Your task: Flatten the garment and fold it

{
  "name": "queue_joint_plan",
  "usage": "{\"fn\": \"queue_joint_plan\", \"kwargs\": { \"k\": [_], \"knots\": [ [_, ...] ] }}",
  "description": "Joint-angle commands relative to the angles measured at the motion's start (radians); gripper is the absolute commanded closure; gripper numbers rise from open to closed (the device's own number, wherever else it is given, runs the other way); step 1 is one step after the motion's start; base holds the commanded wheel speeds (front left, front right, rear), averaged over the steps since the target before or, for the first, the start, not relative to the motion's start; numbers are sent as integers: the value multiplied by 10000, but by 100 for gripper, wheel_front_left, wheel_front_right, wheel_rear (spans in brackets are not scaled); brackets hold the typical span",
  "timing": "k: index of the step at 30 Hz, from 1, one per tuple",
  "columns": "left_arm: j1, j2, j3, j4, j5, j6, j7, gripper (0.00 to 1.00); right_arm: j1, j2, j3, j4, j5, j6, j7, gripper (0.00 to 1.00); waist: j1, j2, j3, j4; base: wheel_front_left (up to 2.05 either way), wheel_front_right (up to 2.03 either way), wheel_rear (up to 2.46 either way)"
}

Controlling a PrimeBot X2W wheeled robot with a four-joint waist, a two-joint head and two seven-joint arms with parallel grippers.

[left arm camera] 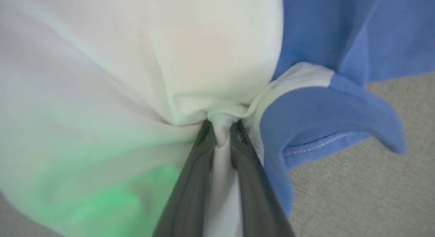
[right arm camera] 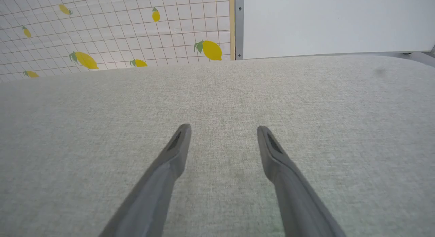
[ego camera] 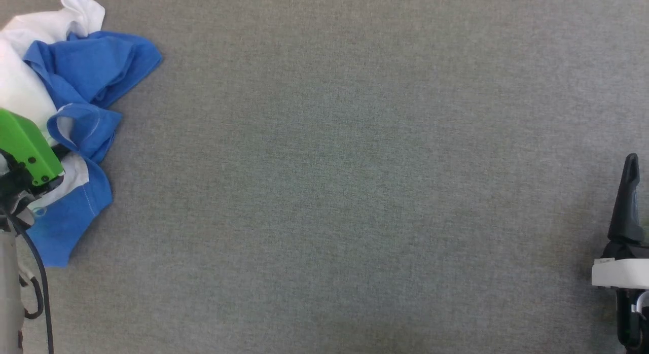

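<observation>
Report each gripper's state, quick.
Left gripper: closed on a white fold of the shirt.
Right gripper: open, holding nothing.

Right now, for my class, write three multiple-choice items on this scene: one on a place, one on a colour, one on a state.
1. Where does the garment lie in the head view?
A. far left
B. centre
C. far right

2. Besides white, what colour is it?
A. red
B. bright blue
C. black

3. How does the left gripper stand?
A. wide open, holding nothing
B. shut on a fold of white fabric
C. shut on a box

Key:
1 A: it is bunched at the left edge of the grey surface.
2 B: blue folds wrap around the white cloth.
3 B: the left wrist view shows white cloth pinched between its jaws, while the right gripper is open over bare surface.
</observation>
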Motion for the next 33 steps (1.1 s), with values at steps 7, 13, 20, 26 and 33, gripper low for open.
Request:
{"fn": "queue_joint_plan", "kwargs": {
  "k": [7, 13, 20, 26, 33],
  "knots": [
    [73, 57, 197, 26, -82, -585, -1202, 100, -93, -3, 127, 372, 132, -15, -49, 0, -1, -1, -1010, -7, 0, 0, 0],
    [-390, 435, 104, -591, 143, -1217, -2057, 100, 8, -3, 306, 764, 487, -15, -49, 0, -1, -1, -1899, 5, 0, 0, 0],
    [-1336, 702, -420, -1311, 820, -1611, -3117, 100, 245, -3, 486, 1216, 959, -15, -49, 0, -1, -1, -3052, -30, 0, 0, 0],
    [-2432, 419, -1138, -1886, 954, -1836, -3322, 100, 526, -3, 463, 1495, 1277, -15, -49, 0, -1, -1, -3877, -66, 0, 0, 0],
    [-3691, -430, -1899, -2393, 841, -1892, -3339, 100, 852, -3, 515, 1729, 1550, -15, -49, 0, -1, -1, -4628, -215, 0, 0, 0]
  ]
}}
